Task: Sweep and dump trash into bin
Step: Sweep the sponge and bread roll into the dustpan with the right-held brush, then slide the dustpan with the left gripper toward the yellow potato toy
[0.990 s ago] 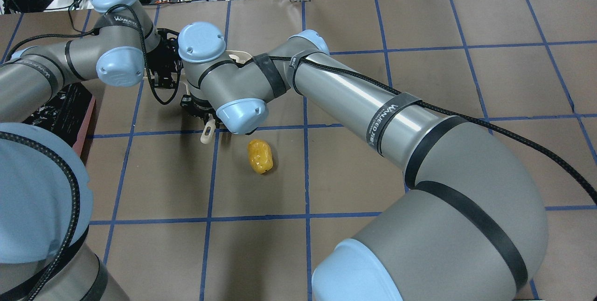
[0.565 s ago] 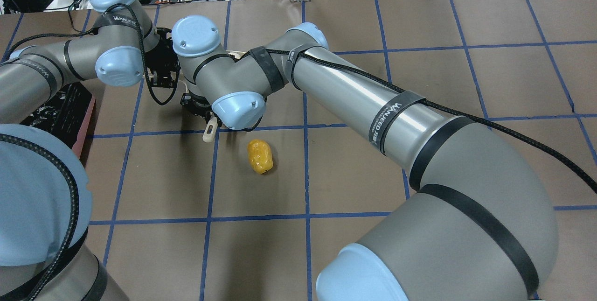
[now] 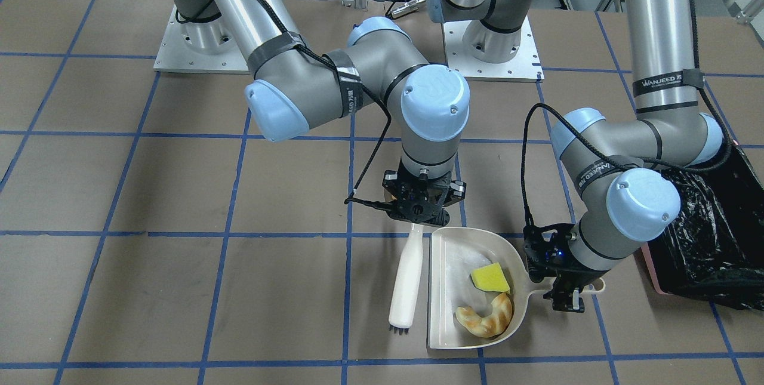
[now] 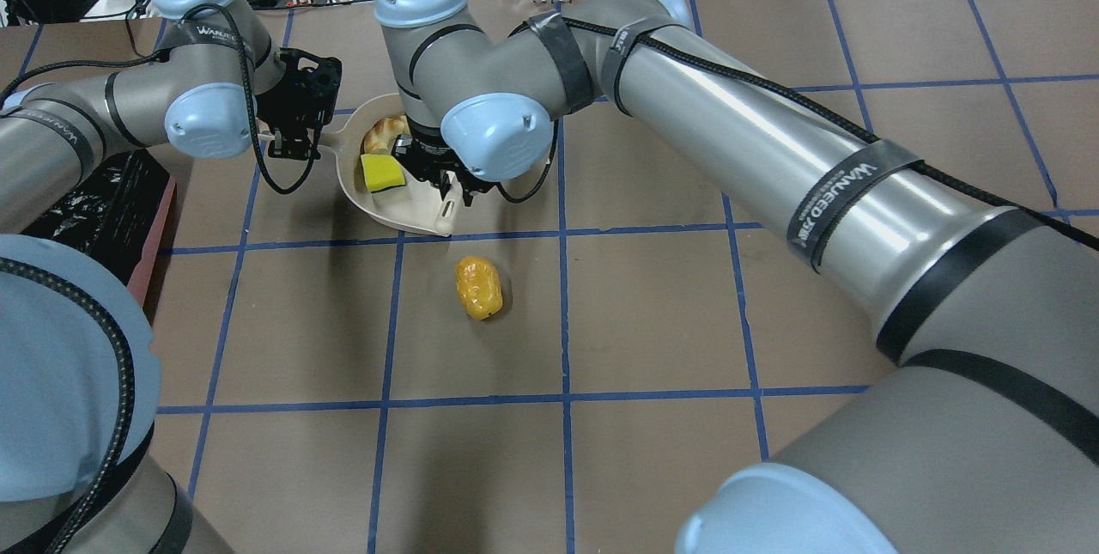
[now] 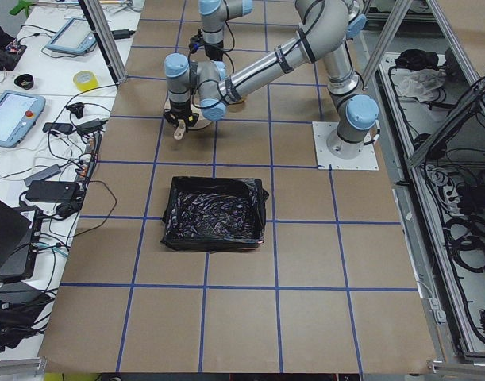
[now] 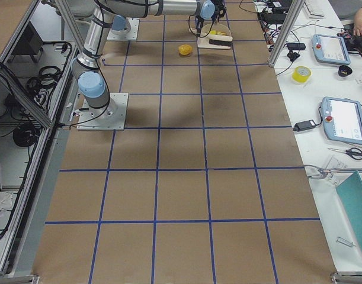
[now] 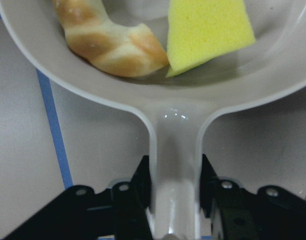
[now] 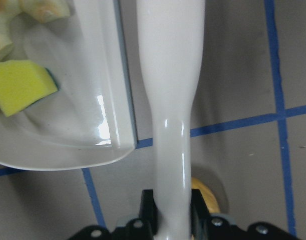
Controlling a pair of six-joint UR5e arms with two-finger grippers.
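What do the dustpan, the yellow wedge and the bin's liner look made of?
The dustpan: likely hard plastic, cream and glossy, with sharp highlights. The yellow wedge: probably foam or sponge, matte with a fine grainy surface. The bin liner: thin black plastic film, crinkled and shiny.

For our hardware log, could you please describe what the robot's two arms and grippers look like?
The left arm and right arm are silver-grey tubes with rounded light-blue joint caps. A black braided cable runs along each, held by black straps with white WANJEED lettering. The left gripper and right gripper are black and two-fingered.
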